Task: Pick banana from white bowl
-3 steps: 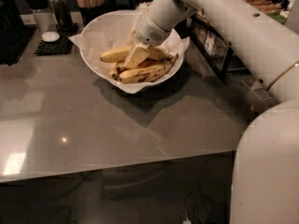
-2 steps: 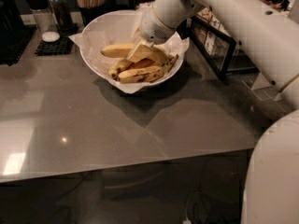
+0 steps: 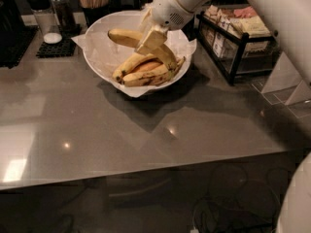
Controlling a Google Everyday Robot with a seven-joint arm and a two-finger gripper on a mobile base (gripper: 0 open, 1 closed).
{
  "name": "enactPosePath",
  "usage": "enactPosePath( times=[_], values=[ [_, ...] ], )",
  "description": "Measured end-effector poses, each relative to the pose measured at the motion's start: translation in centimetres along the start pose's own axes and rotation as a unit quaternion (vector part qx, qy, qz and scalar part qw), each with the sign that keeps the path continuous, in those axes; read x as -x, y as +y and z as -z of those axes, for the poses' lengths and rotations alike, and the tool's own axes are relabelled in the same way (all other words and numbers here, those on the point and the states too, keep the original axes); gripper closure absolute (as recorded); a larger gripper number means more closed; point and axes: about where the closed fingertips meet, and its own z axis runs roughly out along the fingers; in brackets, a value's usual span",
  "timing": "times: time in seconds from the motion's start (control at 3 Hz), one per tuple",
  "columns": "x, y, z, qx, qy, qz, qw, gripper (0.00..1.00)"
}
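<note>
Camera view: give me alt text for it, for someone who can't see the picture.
A white robot arm's claw is closed around the middle of the banana, over the paper-lined white bowl that holds shorter speckled bananas. The bowl sits on a grey countertop, with a black rack of packets to the right.

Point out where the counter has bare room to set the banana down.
Free: the grey countertop from the white bowl to the near edge. Crowded: the back, with shakers, wire rack, and the gripper on the banana over the bowl.
</note>
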Motion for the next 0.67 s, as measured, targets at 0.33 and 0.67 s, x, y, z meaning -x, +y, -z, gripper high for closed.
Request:
enactPosePath(
  times=[0.33,0.67],
  values=[
    [0.0,2.4,4.6,0.013,0.041,-0.004,0.9991,1.00],
    [-1.0,5.1,8.9,0.023,0.070,-0.032,0.9968,1.00]
  ],
)
